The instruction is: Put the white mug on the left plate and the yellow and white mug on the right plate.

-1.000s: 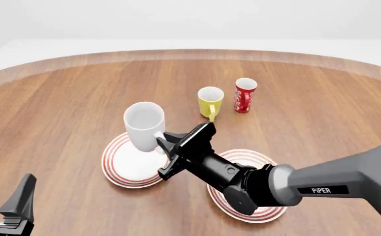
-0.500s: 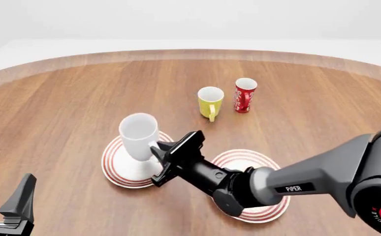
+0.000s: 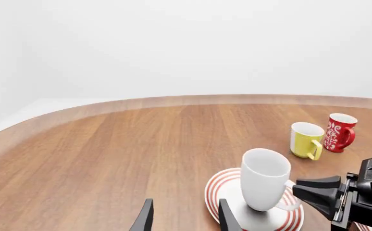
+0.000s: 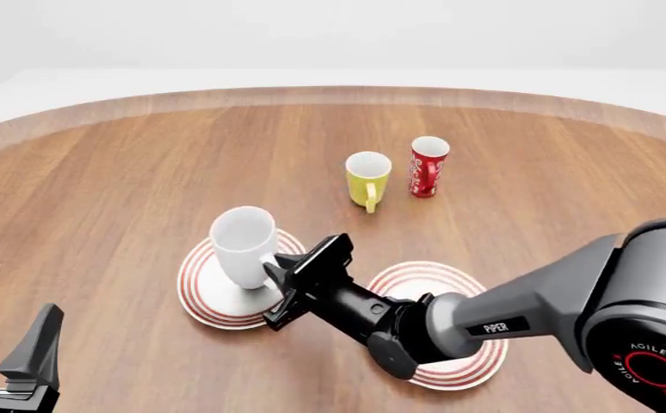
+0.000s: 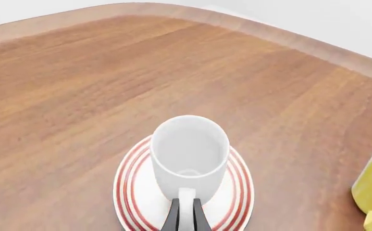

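Wooden tabletop [image 4: 115, 172] carries the left plate [image 4: 201, 288], on which the white mug [image 4: 244, 245] stands upright. Right gripper [image 4: 291, 277] is clamped on its handle; the left gripper [image 4: 6, 353] idles apart. Farther back, the yellow and white mug [image 4: 366, 178] sits with the red and white mug close beside it, nearer the right arm.

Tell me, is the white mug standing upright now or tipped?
Upright: the white mug has its mouth facing up over the left plate, with the right gripper shut on its handle.
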Controlling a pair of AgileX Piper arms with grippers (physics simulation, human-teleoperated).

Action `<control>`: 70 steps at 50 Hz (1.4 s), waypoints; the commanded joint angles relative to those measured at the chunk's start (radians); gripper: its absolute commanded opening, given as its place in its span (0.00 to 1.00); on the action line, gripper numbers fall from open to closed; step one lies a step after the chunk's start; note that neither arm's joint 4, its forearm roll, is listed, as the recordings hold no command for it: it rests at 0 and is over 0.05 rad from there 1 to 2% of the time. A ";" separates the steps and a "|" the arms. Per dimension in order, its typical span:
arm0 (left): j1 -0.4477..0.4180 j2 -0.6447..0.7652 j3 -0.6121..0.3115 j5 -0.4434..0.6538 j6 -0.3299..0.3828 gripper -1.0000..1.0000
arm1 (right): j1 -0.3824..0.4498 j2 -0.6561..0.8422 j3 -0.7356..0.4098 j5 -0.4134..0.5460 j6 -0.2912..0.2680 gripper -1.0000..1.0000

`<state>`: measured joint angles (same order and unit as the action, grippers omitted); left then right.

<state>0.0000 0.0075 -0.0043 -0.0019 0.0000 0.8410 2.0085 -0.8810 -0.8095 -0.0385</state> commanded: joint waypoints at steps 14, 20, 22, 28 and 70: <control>0.000 0.000 0.000 0.000 0.000 1.00 | 0.002 0.025 -0.025 0.026 0.014 1.00; 0.000 0.000 0.000 0.000 0.000 1.00 | 0.001 0.023 -0.025 0.027 0.018 1.00; 0.000 0.000 0.000 0.000 0.000 1.00 | 0.002 0.016 -0.019 0.027 0.021 1.00; 0.000 0.000 0.000 0.000 0.000 1.00 | 0.003 -0.025 0.016 0.025 0.026 1.00; 0.000 0.000 0.000 0.000 0.000 1.00 | -0.144 -0.302 0.212 -0.042 0.015 1.00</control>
<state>0.0000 0.0075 -0.0043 -0.0019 0.0000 0.7443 1.7606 -0.6984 -0.8316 -0.0307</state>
